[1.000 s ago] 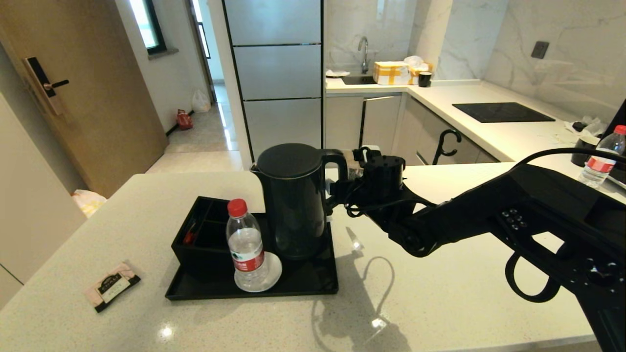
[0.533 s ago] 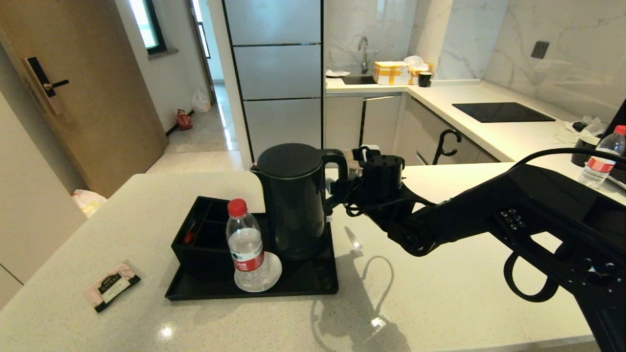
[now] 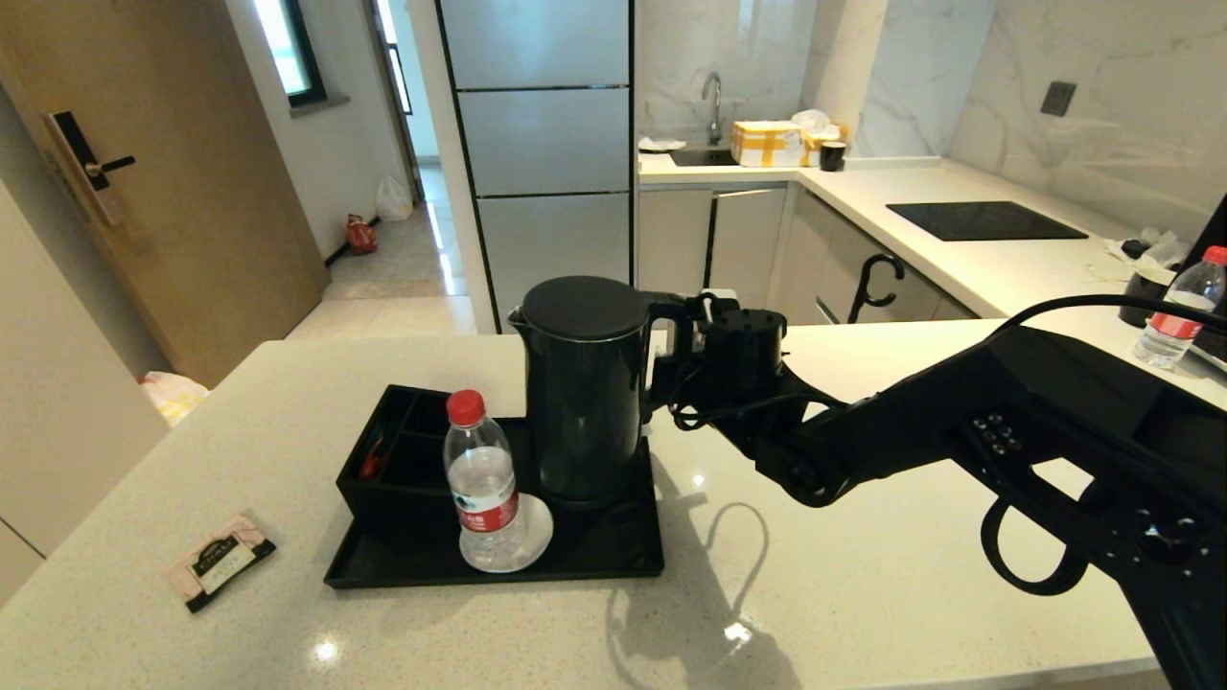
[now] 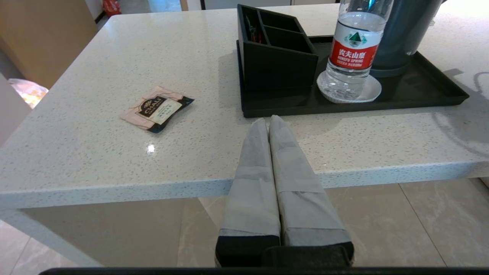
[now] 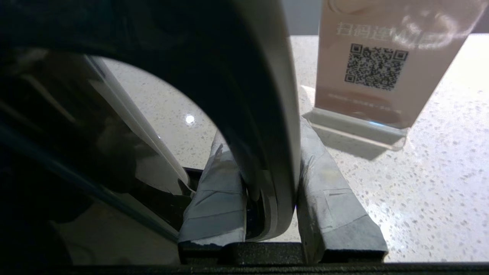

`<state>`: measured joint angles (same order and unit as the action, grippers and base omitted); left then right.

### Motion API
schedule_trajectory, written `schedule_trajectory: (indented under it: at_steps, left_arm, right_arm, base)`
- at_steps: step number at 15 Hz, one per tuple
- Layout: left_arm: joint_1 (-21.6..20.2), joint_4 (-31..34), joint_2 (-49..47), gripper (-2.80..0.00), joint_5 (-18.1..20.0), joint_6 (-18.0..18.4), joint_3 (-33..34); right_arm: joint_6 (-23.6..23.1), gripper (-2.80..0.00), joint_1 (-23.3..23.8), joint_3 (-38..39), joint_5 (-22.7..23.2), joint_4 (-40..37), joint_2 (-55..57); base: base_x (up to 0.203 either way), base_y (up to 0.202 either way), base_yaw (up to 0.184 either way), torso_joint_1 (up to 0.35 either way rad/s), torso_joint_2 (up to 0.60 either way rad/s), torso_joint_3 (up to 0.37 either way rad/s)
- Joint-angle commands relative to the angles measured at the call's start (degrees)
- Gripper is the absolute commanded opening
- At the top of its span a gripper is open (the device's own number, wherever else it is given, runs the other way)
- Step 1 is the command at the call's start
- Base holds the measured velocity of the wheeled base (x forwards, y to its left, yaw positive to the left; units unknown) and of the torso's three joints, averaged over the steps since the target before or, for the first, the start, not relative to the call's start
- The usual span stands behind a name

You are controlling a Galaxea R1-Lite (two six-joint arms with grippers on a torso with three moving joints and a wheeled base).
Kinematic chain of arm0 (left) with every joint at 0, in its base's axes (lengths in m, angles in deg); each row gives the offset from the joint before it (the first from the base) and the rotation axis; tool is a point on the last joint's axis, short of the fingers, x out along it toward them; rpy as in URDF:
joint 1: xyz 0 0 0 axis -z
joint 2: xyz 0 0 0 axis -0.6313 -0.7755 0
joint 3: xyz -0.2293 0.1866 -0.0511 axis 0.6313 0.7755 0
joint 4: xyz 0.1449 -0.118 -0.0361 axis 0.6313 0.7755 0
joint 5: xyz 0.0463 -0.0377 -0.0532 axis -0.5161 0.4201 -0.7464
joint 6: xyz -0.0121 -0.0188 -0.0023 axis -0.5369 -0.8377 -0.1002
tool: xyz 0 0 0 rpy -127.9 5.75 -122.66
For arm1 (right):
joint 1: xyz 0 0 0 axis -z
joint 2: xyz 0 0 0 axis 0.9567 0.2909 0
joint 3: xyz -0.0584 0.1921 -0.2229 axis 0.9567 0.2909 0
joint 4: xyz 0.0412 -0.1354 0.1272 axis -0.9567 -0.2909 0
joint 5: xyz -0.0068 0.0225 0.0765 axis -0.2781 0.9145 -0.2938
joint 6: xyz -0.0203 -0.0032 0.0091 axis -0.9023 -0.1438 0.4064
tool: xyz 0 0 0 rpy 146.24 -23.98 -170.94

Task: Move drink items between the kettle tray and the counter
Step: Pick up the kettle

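The tall black kettle (image 3: 585,383) stands over the round base (image 3: 587,498) on the black tray (image 3: 613,561), leaning slightly; I cannot tell whether it still touches the base. My right gripper (image 3: 676,335) is shut on the kettle's loop handle (image 5: 267,114), one taped finger on each side. The pink tea sachet (image 3: 219,561) lies flat on the beige counter (image 3: 863,575), left of the tray. My left gripper (image 4: 267,119) is shut and empty at the counter's front edge, short of the tray (image 4: 439,97) and right of the sachet (image 4: 156,109).
A red-capped water bottle (image 3: 482,489) stands on a white coaster at the tray's front, beside the black divided box (image 3: 393,470). A QR-code sign stand (image 5: 378,65) is on the counter behind the kettle handle. Another bottle (image 3: 1184,307) stands far right.
The kettle has shifted a little to the right and slightly up with my right gripper on its handle. The sachet, bottle and tray have not moved.
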<state>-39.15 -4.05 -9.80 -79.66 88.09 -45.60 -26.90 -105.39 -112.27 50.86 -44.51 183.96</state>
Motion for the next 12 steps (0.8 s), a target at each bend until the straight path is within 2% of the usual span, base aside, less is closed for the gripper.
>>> schedule_trajectory:
  at_steps: [1,5,12]
  left_arm:
    - [0.0,0.0,0.0,-2.8,0.0,0.0,0.0]
    - [0.0,0.0,0.0,-2.8,0.0,0.0,0.0]
    - [0.0,0.0,0.0,-2.8,0.0,0.0,0.0]
  right_arm:
    - [0.1,-2.8,0.0,0.1,-0.1,0.4,-0.3]
    - [0.2,-2.8,-0.1,0.1,-0.2,0.3,-1.1]
    - [3.3,-2.8,-1.1,1.5,-0.2,-1.1,-6.0]
  base:
    - [0.0,0.0,0.0,0.0,0.0,0.0]
    - [0.0,0.0,0.0,0.0,0.0,0.0]
    - [0.0,0.0,0.0,0.0,0.0,0.0]
